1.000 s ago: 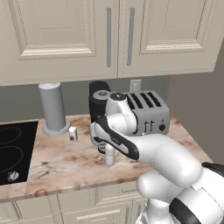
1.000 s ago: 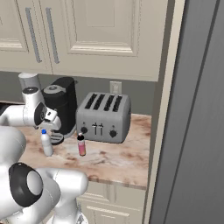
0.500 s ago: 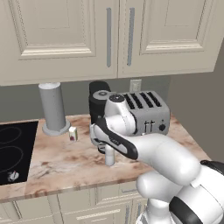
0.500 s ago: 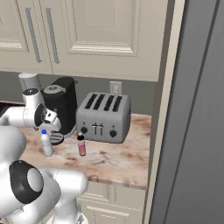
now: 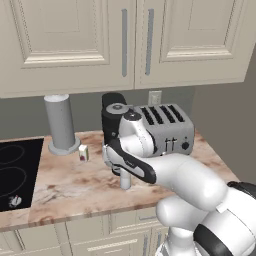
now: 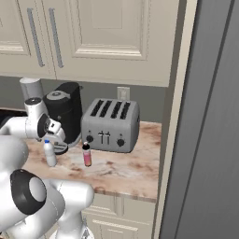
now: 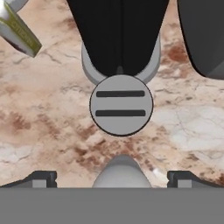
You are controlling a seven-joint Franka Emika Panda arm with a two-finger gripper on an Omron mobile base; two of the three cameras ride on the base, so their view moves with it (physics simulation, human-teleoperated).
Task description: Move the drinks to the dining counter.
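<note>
Your hand (image 7: 112,181) is spread wide with nothing in it, pointing straight down over the marbled counter (image 5: 60,185). In the hand view the two dark tips sit far apart at the bottom, and the rounded pale top of the clear bottle (image 6: 49,153) rises between them, so you look lined up to drop over it and close.

In the right base view that bottle stands upright on the near part of the counter, just in front of the black coffee maker (image 6: 65,112), with the wrist directly above it. The pink bottle (image 6: 87,155) stands a little to its right, apart from it and just in front of the toaster (image 6: 111,124). Both drinks are upright and untouched, so neither has left for the dining counter.

The coffee maker's round grey drip tray (image 7: 121,105) lies just beyond the bottle top in the hand view; I judge a descent leaves little room on that far side. A small carton (image 5: 83,152) and a tall grey canister (image 5: 61,123) stand well off to the left, near the cooktop (image 5: 15,172), out of your way.
</note>
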